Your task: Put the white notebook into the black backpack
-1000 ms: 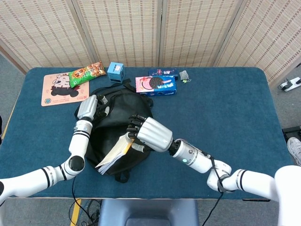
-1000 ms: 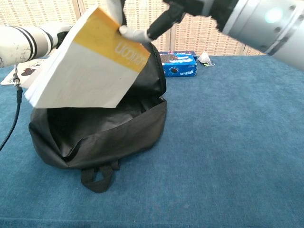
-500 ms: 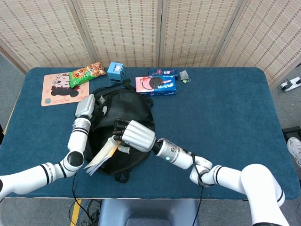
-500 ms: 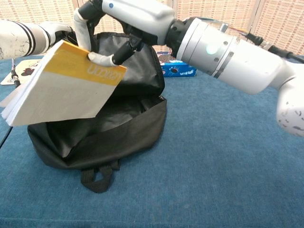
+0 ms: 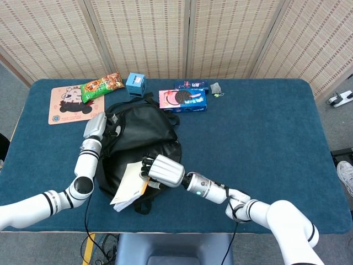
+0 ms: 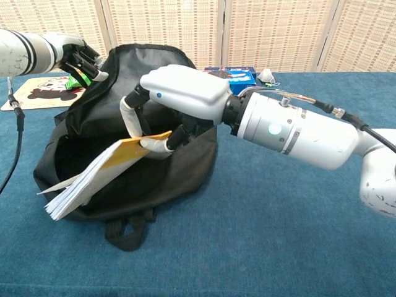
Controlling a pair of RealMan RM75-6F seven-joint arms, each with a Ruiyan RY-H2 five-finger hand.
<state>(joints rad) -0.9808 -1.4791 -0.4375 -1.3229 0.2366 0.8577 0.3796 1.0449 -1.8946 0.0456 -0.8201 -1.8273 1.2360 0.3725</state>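
Observation:
The black backpack [image 5: 144,135] lies on the blue table with its mouth gaping toward the front edge [image 6: 99,117]. My right hand [image 5: 163,170] pinches the white notebook [image 5: 128,187] by its yellow-banded end. The notebook [image 6: 99,178] slants down, its yellow end inside the bag's opening and its loose pages sticking out over the front lip. In the chest view my right hand [image 6: 176,93] sits right at the opening. My left hand [image 5: 95,126] grips the backpack's upper rim at its far left side and holds it raised [image 6: 77,59].
Along the table's back stand a pink cartoon mat [image 5: 70,105], a green snack bag [image 5: 101,85], a small blue box [image 5: 135,84], a pink-and-blue cookie box [image 5: 183,100] and a small grey item [image 5: 215,88]. A carry strap [image 6: 127,234] pokes out at the bag's front.
My right hand has brought the notebook down from above the bag into its mouth, tilting it flatter. My left hand has pulled the rim further left and back.

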